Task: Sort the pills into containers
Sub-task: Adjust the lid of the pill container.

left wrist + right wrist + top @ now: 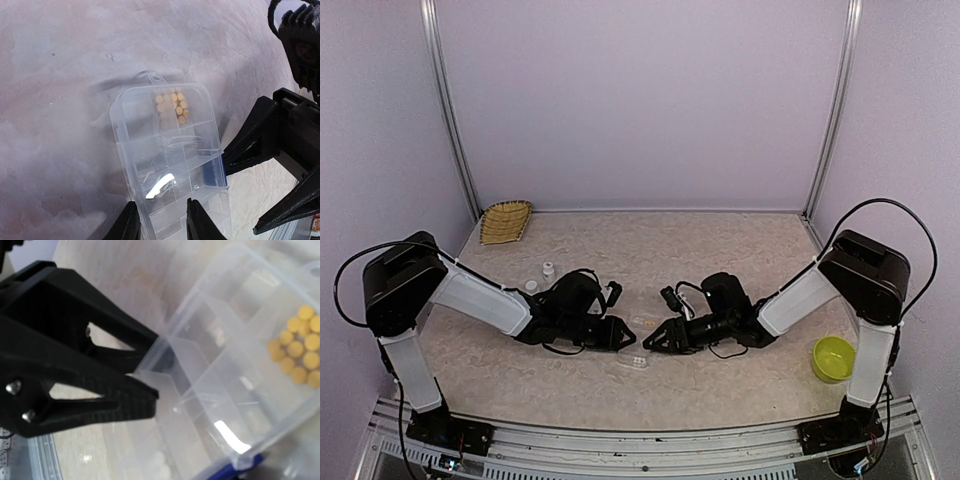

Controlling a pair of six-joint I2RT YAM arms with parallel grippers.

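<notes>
The clear organizer box point(170, 145) lies on the table between both arms, also seen in the top view point(633, 360). A cluster of orange-yellow pills point(172, 106) fills its far cell point(297, 357). Pale round pills point(161, 466) show dimly through the plastic in a near cell. My left gripper point(161, 205) is shut on the box's near end; from the right wrist view its two black fingers point(125, 390) pinch a clear wall. My right gripper point(240, 196) is open at the box's side, one fingertip point(227, 160) against the blue latch point(212, 172).
A yellow-green bowl point(833, 358) sits at the right near the right arm's base. Two small white bottles point(548, 269) stand behind the left arm. A woven basket point(507, 221) lies at the back left corner. Metal posts frame the back wall.
</notes>
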